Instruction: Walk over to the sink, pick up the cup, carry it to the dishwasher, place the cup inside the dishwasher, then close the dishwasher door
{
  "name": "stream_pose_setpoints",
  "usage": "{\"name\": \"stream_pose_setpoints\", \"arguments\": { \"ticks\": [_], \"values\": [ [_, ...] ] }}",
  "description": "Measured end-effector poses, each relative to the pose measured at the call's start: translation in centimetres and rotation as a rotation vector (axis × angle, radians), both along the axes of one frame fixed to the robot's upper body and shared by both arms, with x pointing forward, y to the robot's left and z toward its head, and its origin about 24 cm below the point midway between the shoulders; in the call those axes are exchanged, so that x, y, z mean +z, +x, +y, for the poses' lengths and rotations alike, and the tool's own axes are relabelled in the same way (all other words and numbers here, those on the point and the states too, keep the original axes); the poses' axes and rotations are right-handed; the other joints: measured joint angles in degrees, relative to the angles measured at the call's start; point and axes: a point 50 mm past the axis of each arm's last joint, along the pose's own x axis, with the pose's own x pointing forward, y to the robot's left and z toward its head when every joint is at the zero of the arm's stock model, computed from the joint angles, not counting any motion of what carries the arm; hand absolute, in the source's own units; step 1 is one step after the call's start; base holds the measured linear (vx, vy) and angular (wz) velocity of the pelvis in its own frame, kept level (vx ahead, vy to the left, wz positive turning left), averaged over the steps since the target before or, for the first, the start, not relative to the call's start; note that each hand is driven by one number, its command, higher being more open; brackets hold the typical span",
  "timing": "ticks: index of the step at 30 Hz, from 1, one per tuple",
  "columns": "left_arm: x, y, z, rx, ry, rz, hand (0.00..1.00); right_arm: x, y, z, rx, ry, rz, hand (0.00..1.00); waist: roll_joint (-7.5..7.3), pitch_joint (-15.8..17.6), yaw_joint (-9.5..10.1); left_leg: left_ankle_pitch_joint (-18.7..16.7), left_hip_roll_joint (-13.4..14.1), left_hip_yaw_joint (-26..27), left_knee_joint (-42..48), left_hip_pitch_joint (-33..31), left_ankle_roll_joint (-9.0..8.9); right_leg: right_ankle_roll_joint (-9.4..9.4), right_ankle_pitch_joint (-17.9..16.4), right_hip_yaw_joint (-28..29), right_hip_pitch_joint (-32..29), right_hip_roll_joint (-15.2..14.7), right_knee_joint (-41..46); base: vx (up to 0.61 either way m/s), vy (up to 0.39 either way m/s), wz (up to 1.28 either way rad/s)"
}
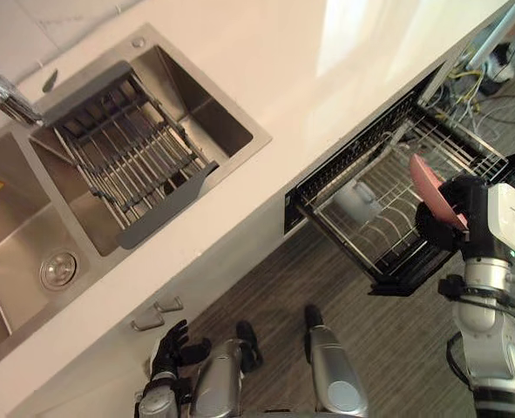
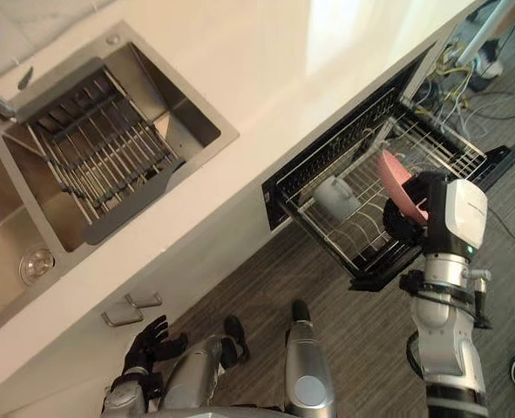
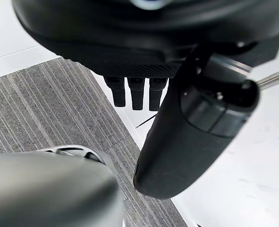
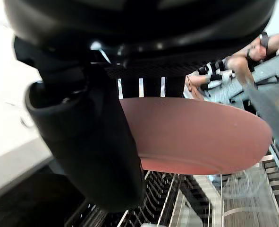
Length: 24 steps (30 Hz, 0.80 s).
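Right hand [image 1: 443, 231]: clamped on a pink dish [image 1: 433, 185], thumb across one face, fingers behind.
Dish: up on edge, right over the outer half of the pulled-out rack [image 1: 466, 144].
Cup [image 1: 357, 198]: a white one lies in the rack, counter-side of the dish.
Left hand [image 1: 172, 344]: low by the cupboard, relaxed, empty, well apart.
Next, I'd guess: straight down, right hand's job.

A pale cup [image 2: 335, 198] rests in the wire rack [image 2: 436, 148] of the open dishwasher [image 2: 273, 207], its drawer pulled out below the counter [image 2: 327, 61]
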Motion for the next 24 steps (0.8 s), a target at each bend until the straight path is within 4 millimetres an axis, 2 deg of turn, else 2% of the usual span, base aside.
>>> {"name": "stream_pose_setpoints", "arguments": {
  "ticks": [8,15,16,24],
  "values": [
    [1.7,3.5,-1.1,-0.006,-0.020,-0.127,0.90,2.4,4.2,-2.0,-0.033,0.112,-0.046,0.30,0.42,2.8,1.92,0.6,-1.1,-0.5,-0.2,-3.4,0.58,0.74,1.0,1.2,-3.4,-0.6,-0.5,0.02,0.013,-0.03],
    [2.4,4.8,-1.5,-0.008,-0.036,-0.172,0.90,3.7,5.8,-3.7,-0.080,0.200,-0.060,0.30,0.58,3.1,2.38,1.2,-1.7,-0.5,-0.6,-6.5,1.11,1.14,2.1,1.5,-6.1,-1.1,-1.4,0.00,0.005,0.01],
    [2.5,4.8,-1.5,-0.008,-0.035,-0.175,0.90,3.8,6.0,-3.8,-0.085,0.204,-0.061,0.90,0.59,3.1,2.40,1.2,-1.7,-0.4,-0.6,-6.8,1.16,1.16,2.3,1.5,-6.4,-1.1,-1.5,0.00,0.000,0.00],
    [3.0,5.7,-1.6,0.004,-0.035,-0.202,0.90,5.7,7.5,-3.7,-0.074,0.199,-0.074,0.90,0.50,4.2,3.25,1.2,-1.2,-0.2,0.4,-9.3,1.21,1.08,3.7,2.4,-8.6,-0.4,-2.5,-0.02,0.000,-0.06]
  ]
}}
